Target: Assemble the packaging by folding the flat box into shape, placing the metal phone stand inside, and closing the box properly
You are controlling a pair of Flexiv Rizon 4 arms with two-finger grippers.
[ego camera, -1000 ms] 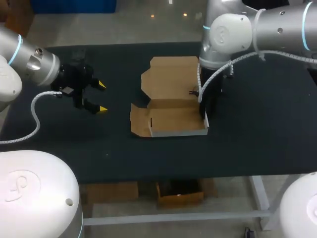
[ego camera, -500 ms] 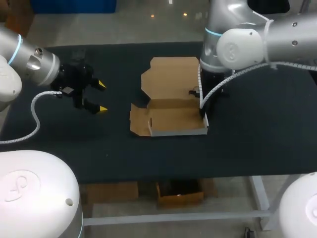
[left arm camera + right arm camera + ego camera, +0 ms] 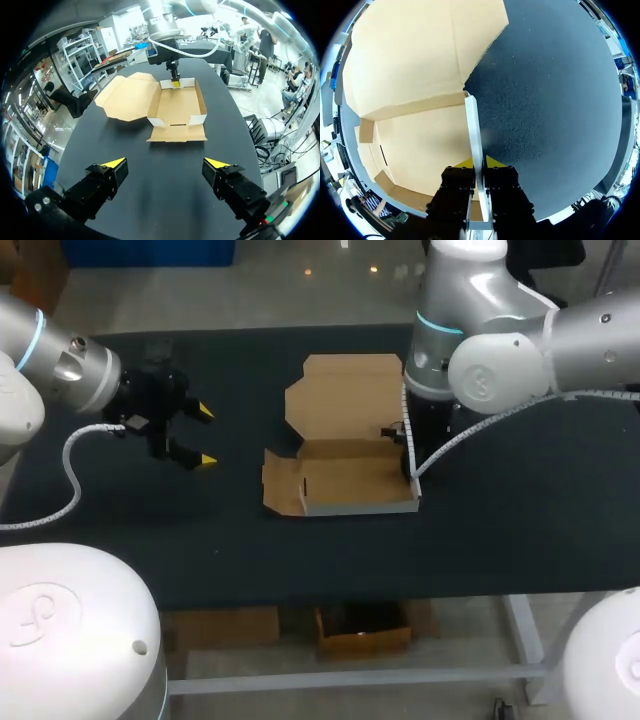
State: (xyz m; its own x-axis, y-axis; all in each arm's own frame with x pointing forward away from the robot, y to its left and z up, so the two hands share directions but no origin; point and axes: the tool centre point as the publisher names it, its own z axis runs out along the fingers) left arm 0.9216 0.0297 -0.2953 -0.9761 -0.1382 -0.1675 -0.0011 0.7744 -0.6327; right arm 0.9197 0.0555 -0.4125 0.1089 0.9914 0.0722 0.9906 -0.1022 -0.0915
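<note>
A brown cardboard box lies partly folded in the middle of the black table, its lid flat behind it and its white front wall standing. A side flap lies spread on the box's left. My right gripper is shut on the box's upright right side wall, one finger inside and one outside. From the left wrist view it shows at the box's far wall. My left gripper hovers open well to the left of the box, with nothing between its fingers.
The black table top runs wide on both sides of the box, with its front edge near me. My right arm hangs over the table's back right, above the box's right end.
My right arm's upper part has swung rightward and toward me while its gripper stays on the box's right wall. The left arm and the box have not moved.
</note>
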